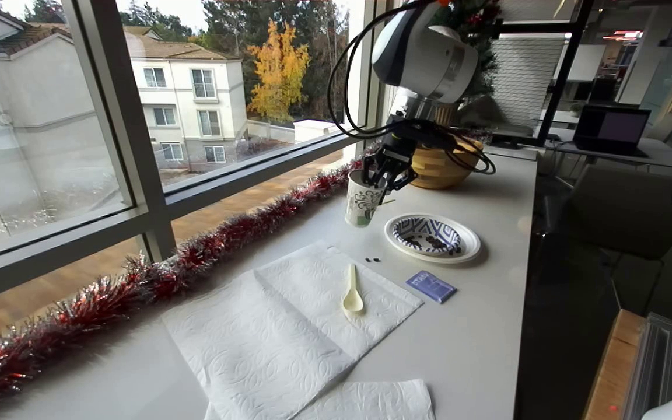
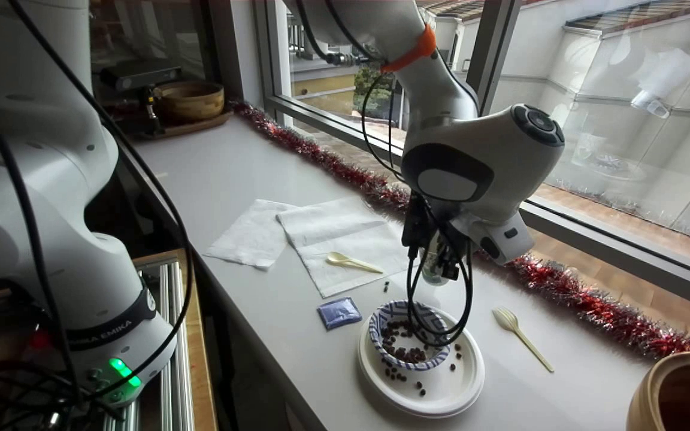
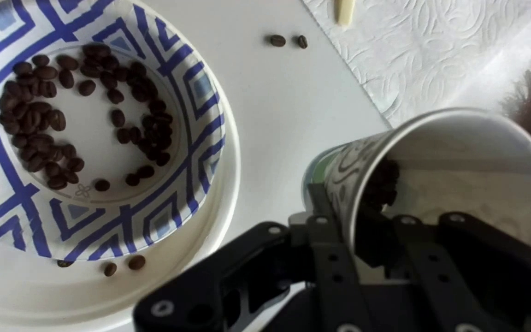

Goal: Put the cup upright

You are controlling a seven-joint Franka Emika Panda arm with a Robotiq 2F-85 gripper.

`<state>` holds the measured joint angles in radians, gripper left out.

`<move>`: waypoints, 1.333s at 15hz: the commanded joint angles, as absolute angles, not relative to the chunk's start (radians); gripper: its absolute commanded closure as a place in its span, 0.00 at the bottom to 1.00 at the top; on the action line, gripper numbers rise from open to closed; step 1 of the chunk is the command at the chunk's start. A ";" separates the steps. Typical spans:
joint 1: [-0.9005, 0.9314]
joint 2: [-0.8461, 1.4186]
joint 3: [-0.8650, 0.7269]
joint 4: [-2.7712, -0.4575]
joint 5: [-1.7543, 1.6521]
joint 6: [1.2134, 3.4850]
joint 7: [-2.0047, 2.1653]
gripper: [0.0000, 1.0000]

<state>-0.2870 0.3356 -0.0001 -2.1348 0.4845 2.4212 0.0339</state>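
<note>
The cup (image 1: 362, 204) is a whitish paper cup with a grey swirl print and a green band near its base. It stands about upright with a slight tilt beside the tinsel, and I cannot tell whether its base touches the table. In an exterior view the cup (image 2: 434, 273) is mostly hidden behind the arm. In the wrist view I look into the cup (image 3: 470, 189). My gripper (image 3: 349, 226) is shut on its wall, one finger outside and one inside; the gripper (image 1: 380, 179) also shows at its rim. A dark clump inside may be coffee beans.
A blue-patterned bowl (image 2: 375, 335) with coffee beans sits on a white plate (image 2: 471, 389) beside the cup. Paper towels (image 1: 266, 326) hold a spoon (image 1: 353, 300). A blue packet (image 1: 431, 286), a fork (image 2: 521, 338) and a wooden bowl (image 1: 438, 169) stand nearby. Tinsel (image 1: 225, 239) lines the window.
</note>
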 commanded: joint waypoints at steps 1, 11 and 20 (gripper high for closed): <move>-0.278 0.422 -0.031 -2.052 0.541 2.402 0.058 0.98; -0.278 0.503 -0.038 -1.972 0.605 2.433 0.121 0.98; -0.270 0.514 -0.034 -1.957 0.607 2.464 0.131 0.34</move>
